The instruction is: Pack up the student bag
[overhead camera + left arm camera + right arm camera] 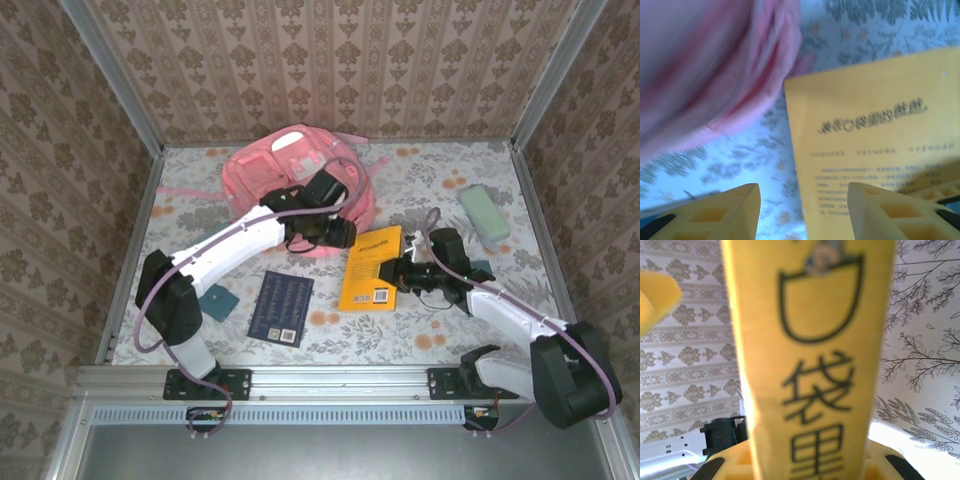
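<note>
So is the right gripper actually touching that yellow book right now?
Touching. The right wrist view shows the yellow book clamped in the right gripper, with no gap on either side.

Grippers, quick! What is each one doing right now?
Left gripper: open, holding nothing.
Right gripper: shut on the yellow book.
</note>
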{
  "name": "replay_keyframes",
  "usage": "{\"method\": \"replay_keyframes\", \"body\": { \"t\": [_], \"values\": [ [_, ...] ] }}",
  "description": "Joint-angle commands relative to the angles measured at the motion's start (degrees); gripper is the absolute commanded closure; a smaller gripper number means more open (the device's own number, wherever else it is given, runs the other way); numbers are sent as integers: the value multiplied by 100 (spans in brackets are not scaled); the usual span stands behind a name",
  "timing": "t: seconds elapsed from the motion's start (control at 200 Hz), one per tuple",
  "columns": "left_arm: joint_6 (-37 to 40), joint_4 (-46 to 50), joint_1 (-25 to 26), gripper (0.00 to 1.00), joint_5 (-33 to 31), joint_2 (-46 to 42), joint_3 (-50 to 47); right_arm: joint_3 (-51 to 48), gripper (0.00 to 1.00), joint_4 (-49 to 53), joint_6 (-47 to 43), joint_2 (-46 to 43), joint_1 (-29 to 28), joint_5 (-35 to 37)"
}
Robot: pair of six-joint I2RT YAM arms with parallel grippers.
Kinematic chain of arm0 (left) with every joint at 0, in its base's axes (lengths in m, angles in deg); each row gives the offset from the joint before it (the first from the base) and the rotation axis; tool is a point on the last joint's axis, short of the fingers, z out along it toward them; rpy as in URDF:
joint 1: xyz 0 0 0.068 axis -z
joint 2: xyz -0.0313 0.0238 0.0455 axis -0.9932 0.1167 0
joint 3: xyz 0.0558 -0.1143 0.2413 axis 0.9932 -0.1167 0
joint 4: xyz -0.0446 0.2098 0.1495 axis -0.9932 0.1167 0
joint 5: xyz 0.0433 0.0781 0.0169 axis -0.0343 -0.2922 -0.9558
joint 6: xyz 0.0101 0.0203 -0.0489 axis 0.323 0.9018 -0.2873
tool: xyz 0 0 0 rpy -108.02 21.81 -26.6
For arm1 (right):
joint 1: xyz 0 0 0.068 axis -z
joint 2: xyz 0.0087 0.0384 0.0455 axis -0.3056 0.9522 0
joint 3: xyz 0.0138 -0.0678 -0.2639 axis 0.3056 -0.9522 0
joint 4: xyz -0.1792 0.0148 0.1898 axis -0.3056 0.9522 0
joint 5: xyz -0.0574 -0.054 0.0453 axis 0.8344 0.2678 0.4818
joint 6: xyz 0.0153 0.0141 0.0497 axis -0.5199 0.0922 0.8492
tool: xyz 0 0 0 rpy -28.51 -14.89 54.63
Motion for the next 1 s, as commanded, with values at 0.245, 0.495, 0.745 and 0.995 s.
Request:
{"method": "replay_keyframes", "body": {
  "t": [0.245, 0.495, 0.745, 0.995],
  "values": [
    [2068, 471, -306, 51, -739, 1294, 1163, -523, 100, -322, 329, -1641, 40, 1228],
    [2402, 349, -409, 54, -622, 1984, 1551, -846, 100, -257, 596, -2265, 36, 1643],
    [2423, 240, -501, 96, -579, 2180, 1733, -1204, 100, -982, 951, -2549, 40, 2033],
    [2246, 257, -513, 100, -996, 1600, 2125, -890, 100, -2082, 1079, -1747, 32, 2075]
  ]
}}
